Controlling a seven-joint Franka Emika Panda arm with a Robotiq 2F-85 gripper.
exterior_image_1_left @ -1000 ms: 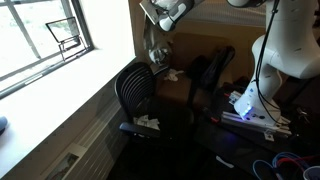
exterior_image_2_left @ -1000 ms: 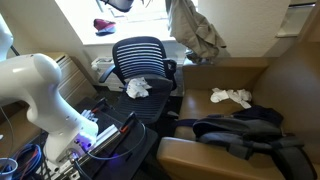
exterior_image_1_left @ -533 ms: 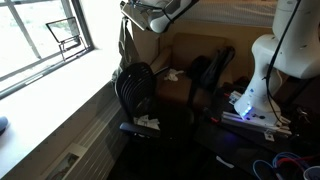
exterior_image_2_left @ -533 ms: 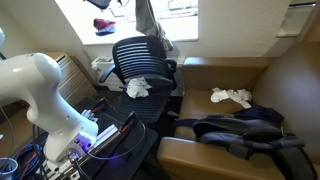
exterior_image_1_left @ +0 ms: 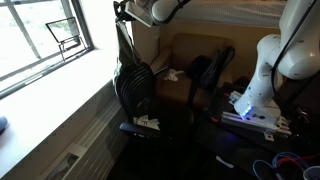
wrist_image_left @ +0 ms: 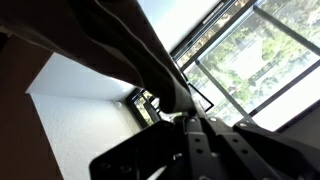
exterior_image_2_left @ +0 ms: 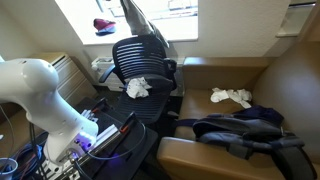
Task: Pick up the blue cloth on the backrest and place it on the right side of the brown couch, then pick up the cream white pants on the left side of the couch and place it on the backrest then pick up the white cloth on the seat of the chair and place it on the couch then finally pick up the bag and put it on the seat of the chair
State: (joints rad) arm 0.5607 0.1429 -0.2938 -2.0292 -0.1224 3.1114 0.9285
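Observation:
My gripper (exterior_image_1_left: 128, 12) is shut on a cream-grey garment (exterior_image_1_left: 125, 45), the pants, which hang straight down above the black mesh chair (exterior_image_1_left: 135, 90) by the window. In an exterior view the garment (exterior_image_2_left: 135, 20) dangles over the chair's backrest (exterior_image_2_left: 140, 55), with the gripper cut off at the top edge. In the wrist view the fingers (wrist_image_left: 185, 118) pinch the dark backlit cloth (wrist_image_left: 130, 50). A white cloth (exterior_image_2_left: 138, 87) lies on the chair seat. Another white cloth (exterior_image_2_left: 232, 97) and a dark blue heap (exterior_image_2_left: 245, 125) lie on the brown couch (exterior_image_2_left: 295, 80).
The window and sill (exterior_image_1_left: 50, 60) are close beside the chair. A red and blue item (exterior_image_2_left: 103, 25) sits on the sill. The robot's white base (exterior_image_2_left: 66, 146) and cables stand on a black table in front of the chair and couch.
My gripper has carried the hanging garment away from the couch side and towards the window, and it now hangs over the chair's backrest. Nothing else moved.

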